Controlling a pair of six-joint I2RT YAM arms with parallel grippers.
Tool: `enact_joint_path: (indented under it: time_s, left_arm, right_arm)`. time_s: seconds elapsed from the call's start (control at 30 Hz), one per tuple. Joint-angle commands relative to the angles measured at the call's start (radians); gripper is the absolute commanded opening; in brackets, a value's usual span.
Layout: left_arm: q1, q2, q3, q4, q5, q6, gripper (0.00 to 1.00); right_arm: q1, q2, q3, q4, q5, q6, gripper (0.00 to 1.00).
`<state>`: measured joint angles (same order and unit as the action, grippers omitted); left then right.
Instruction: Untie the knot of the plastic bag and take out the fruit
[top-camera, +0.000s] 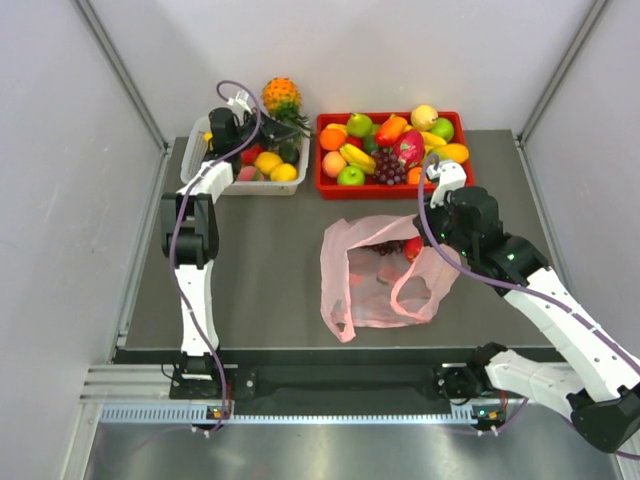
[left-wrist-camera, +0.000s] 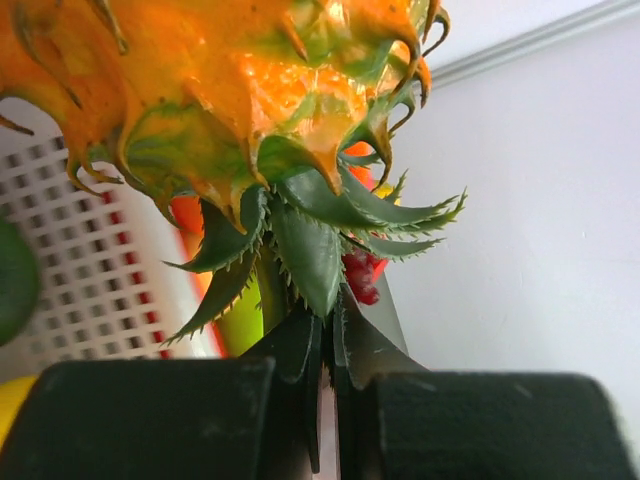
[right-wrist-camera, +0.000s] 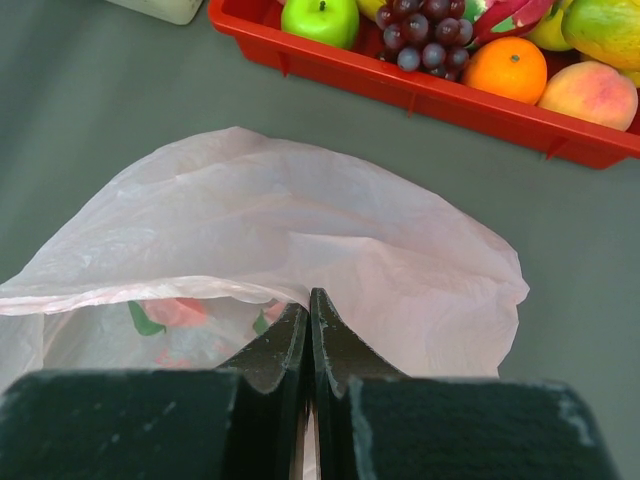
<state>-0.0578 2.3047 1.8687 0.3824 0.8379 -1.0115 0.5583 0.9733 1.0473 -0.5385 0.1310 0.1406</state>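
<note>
The pink plastic bag (top-camera: 385, 280) lies open in the middle of the table, its two handle loops apart; no knot shows. Dark grapes (top-camera: 384, 247) and a red fruit (top-camera: 412, 248) lie in its mouth. My right gripper (top-camera: 437, 238) is shut on the bag's upper rim (right-wrist-camera: 250, 290), with reddish fruit showing through the plastic (right-wrist-camera: 175, 312). My left gripper (top-camera: 262, 128) is over the white basket (top-camera: 200, 140), shut on the green crown (left-wrist-camera: 310, 240) of the pineapple (top-camera: 281, 97), which fills the top of the left wrist view (left-wrist-camera: 250, 90).
The white basket holds several fruits; its perforated wall (left-wrist-camera: 70, 250) is behind the pineapple. A red tray (top-camera: 395, 187) full of fruit stands at the back centre, just beyond the bag, and also shows in the right wrist view (right-wrist-camera: 420, 95). Walls enclose the table.
</note>
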Motion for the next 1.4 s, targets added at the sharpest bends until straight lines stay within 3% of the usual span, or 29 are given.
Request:
enact_joint_path:
  time_s: [0.0, 0.2, 0.3, 0.33, 0.37, 0.53, 0.8, 1.03, 1.13, 1.23, 1.33, 1.37]
  left_arm:
    - [0.026, 0.067, 0.078, 0.05, 0.046, -0.107, 0.0]
    - [0.032, 0.122, 0.082, 0.006, 0.049, -0.093, 0.0]
    - [0.036, 0.148, 0.109, -0.014, 0.078, -0.105, 0.24]
    - [0.038, 0.145, 0.106, -0.017, 0.078, -0.101, 0.75]
    - [0.039, 0.141, 0.106, -0.043, 0.075, -0.078, 0.99]
    - [0.05, 0.067, 0.089, -0.086, 0.05, -0.036, 0.99]
    - [0.052, -0.197, -0.026, -0.14, 0.038, 0.027, 0.99]
    - [0.05, -0.447, -0.172, -0.477, -0.133, 0.2, 0.99]
    - [0.038, -0.583, -0.286, -0.487, -0.186, 0.238, 0.99]
    - [-0.02, -0.726, -0.437, -0.43, -0.188, 0.24, 0.99]
    - [-0.153, -0.873, -0.607, -0.36, -0.218, 0.247, 0.99]
    - [-0.247, -0.945, -0.649, -0.344, -0.235, 0.251, 0.99]
  right_arm:
    - [-0.009, -0.025, 0.014, 0.046, 0.015, -0.006, 0.0]
    - [-0.009, -0.024, 0.02, 0.043, 0.021, -0.012, 0.0]
    - [-0.009, -0.018, 0.023, 0.043, 0.024, -0.012, 0.0]
    - [-0.009, -0.015, 0.022, 0.043, 0.024, -0.012, 0.0]
    - [-0.009, -0.013, 0.022, 0.04, 0.025, -0.012, 0.0]
    - [-0.008, -0.005, 0.029, 0.043, 0.027, -0.01, 0.0]
    - [-0.009, 0.002, 0.048, 0.043, 0.025, -0.006, 0.0]
    - [-0.009, 0.004, 0.079, 0.022, 0.016, 0.002, 0.0]
    - [-0.009, -0.002, 0.08, 0.018, 0.019, 0.005, 0.0]
    - [-0.009, -0.005, 0.079, 0.014, 0.021, 0.005, 0.0]
    - [-0.009, -0.001, 0.083, 0.006, 0.012, 0.007, 0.0]
    - [-0.009, 0.001, 0.083, 0.003, 0.009, 0.007, 0.0]
